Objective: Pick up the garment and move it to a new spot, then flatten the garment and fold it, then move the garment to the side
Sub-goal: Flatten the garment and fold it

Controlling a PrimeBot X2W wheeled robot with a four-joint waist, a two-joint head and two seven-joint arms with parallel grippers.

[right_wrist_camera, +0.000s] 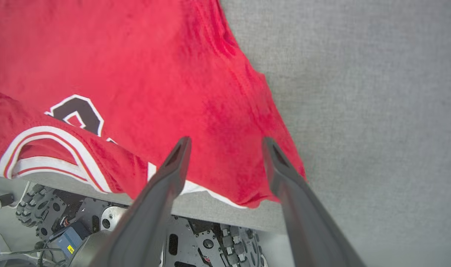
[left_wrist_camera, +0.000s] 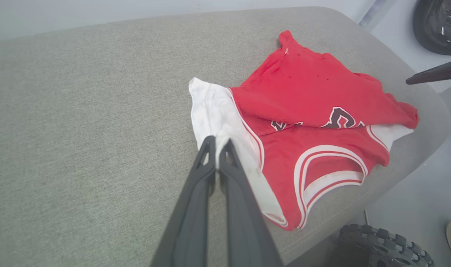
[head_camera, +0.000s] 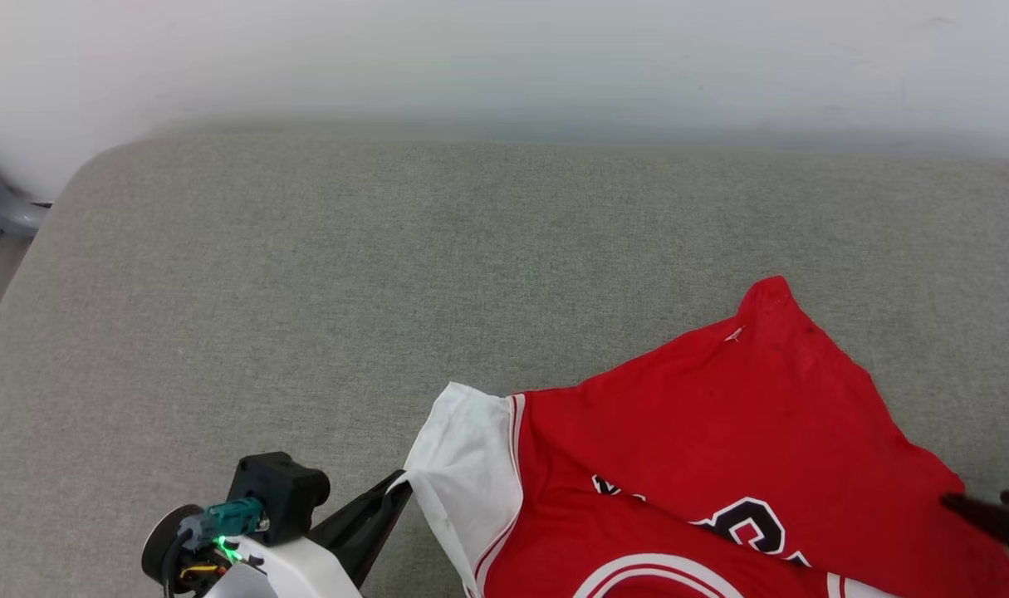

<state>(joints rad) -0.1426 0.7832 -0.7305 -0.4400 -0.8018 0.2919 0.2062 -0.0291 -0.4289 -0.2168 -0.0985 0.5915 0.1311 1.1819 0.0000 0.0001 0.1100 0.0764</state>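
Observation:
The garment [head_camera: 720, 448], a red jersey with white sleeves and black lettering, lies partly folded over itself on the grey cushion [head_camera: 388, 274] near its front right edge. My left gripper [left_wrist_camera: 218, 144] is shut on the white sleeve [left_wrist_camera: 210, 107]; in the head view it [head_camera: 400, 486] pinches that sleeve's edge at the lower middle. My right gripper [right_wrist_camera: 225, 142] hangs open just above the red cloth [right_wrist_camera: 143, 66] near the garment's [right_wrist_camera: 218, 111] right corner, nothing between its fingers. One dark fingertip of it [head_camera: 982, 511] shows at the right edge of the head view.
The cushion's front edge [right_wrist_camera: 218, 211] runs right under the garment, with the robot's base and studded wheels [right_wrist_camera: 36, 207] below it. A pale wall [head_camera: 504, 58] backs the cushion. A metal frame leg [head_camera: 6, 208] stands at far left. Bare cushion spreads left and behind the garment.

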